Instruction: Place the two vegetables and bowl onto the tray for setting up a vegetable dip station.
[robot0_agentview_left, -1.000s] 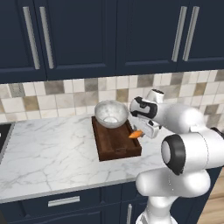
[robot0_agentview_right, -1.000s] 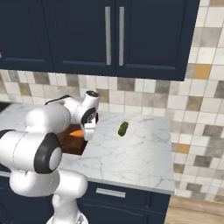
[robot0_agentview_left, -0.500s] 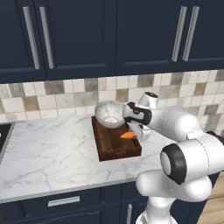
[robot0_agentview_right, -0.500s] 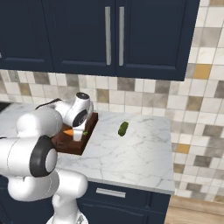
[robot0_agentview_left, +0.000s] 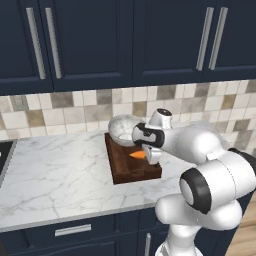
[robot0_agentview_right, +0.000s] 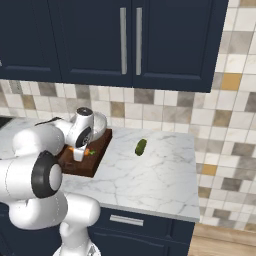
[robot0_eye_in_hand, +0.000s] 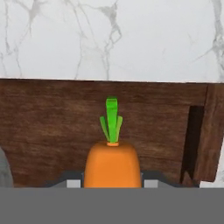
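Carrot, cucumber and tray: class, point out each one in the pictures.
carrot (robot0_eye_in_hand: 112, 165), hand view, middle of its orange body.
cucumber (robot0_agentview_right: 141, 146), right base view, middle of its green body.
tray (robot0_agentview_left: 125, 167), left base view, bare wooden floor.

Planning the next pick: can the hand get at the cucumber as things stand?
Probably not yet: the hand is shut on the carrot over the tray. The cucumber lies alone on open counter.

No readable text, labels, brands or numbers anywhere I look: none on the cabinets, tiles or counter.
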